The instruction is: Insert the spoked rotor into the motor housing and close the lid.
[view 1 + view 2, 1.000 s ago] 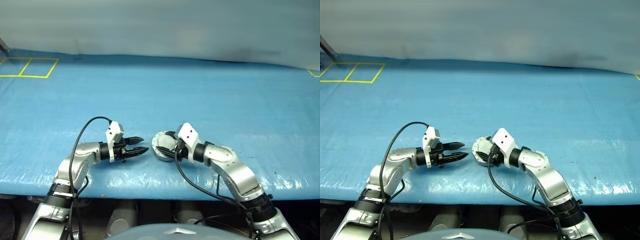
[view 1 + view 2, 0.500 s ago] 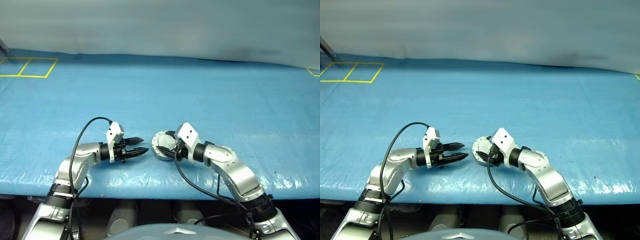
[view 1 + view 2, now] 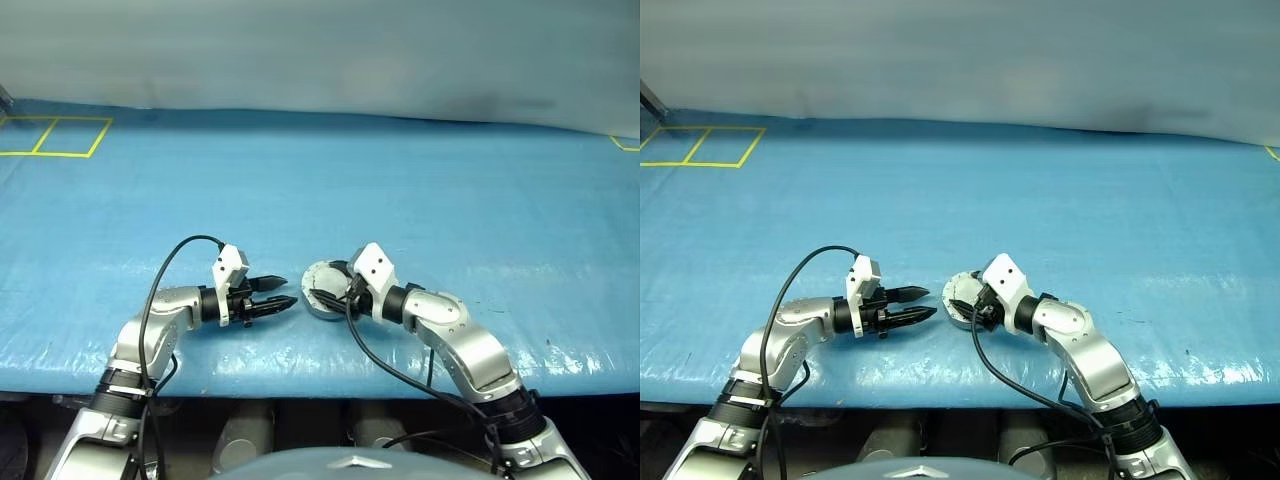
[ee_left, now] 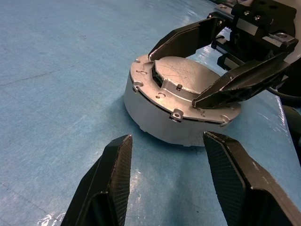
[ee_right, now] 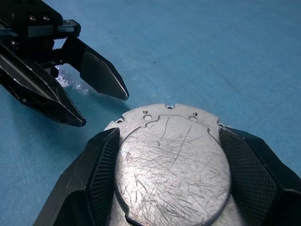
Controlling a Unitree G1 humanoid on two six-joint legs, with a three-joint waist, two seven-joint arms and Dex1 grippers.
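left wrist view: we are looking at the motor housing [image 4: 155, 120] sitting on the blue table cover [image 4: 56, 70], with the lid [image 4: 186, 87] lying flat on top of it, light-grey scratched face up.
lid seating: the lid's rim is appearing flush with the housing's edge on the side we are seeing; whether it is fully seated all the way round, we cannot tell.
spoked rotor: we are judging it to be inside already, since the lid is covering the housing; we are not able to confirm this.
right gripper: our right gripper [image 5: 167, 186] is straddling the lid, its two black fingers [image 5: 99, 169] standing on either side of its raised round centre. whether the pads are pressing on the raised centre or just beside it, we cannot tell.
left gripper: our left gripper [image 3: 283, 291] is hovering just beside the housing, apart from it, jaws partly spread and carrying nothing, tips pointing toward the housing.
place on the table: the housing [image 3: 322, 291] is sitting near the front edge of the table, between our two grippers.
progress: we are judging the task to be close to its end, with the rotor step apparently done and the lid on.
what is left: we are thinking only a check of the lid's seating, perhaps a press or small twist, and then the letting go.
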